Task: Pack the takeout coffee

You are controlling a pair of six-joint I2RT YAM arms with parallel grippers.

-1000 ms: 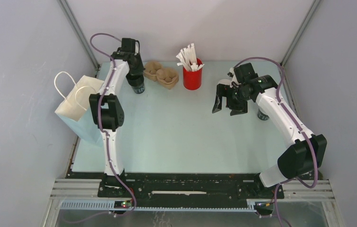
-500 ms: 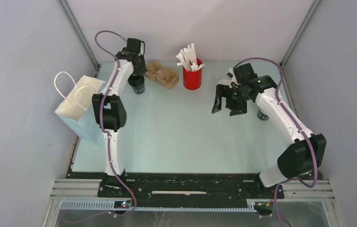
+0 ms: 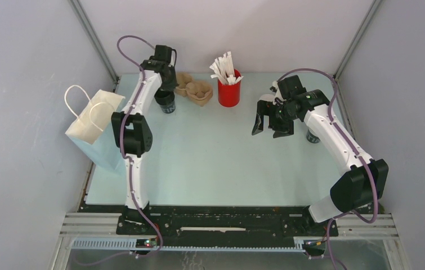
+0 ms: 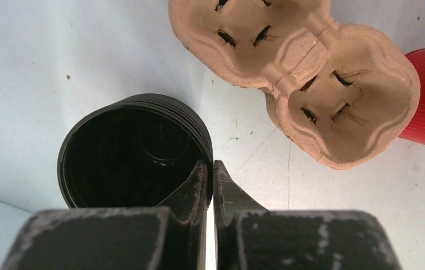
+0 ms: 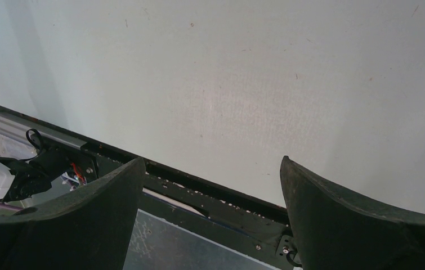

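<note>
Left arm has carried the lidless black cup (image 4: 125,152) a little rightward toward the pulp cup carrier (image 4: 311,84); right arm unchanged.
Left arm is stretched to the table's (image 3: 215,163) far-left corner, wrist pointing down. The left gripper (image 4: 210,180) is clenched on the cup's rim, one finger inside and one outside. The right gripper (image 3: 269,126) hangs over the table's right side, jaws spread wide, holding nothing. The takeout coffee (image 3: 312,136) stands just behind the right forearm, mostly hidden; its lid cannot be made out.
</note>
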